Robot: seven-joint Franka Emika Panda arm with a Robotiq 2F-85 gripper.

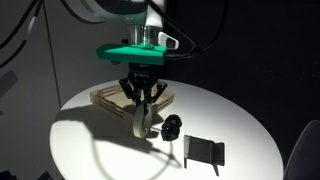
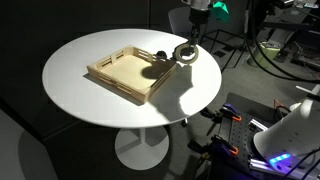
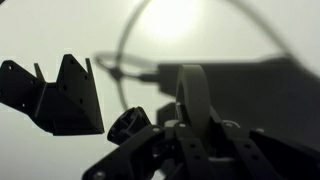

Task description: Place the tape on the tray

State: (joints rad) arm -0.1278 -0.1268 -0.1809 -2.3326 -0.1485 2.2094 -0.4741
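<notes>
One tape (image 1: 141, 122) clamped upright in tool (image 1: 141, 103); lift clear of tray (image 1: 101, 97) wall, centre over it, lower gently before letting go

Arm (image 1: 105, 12) entering from above, wrist vertical. Green mounting plate (image 1: 140, 50) at the wrist held level. Gripper (image 1: 143, 102) pointed straight down and carried low. Jaws closed on the tape (image 3: 194, 95), gripped upright on edge between dark fingers (image 3: 215, 150).
</notes>
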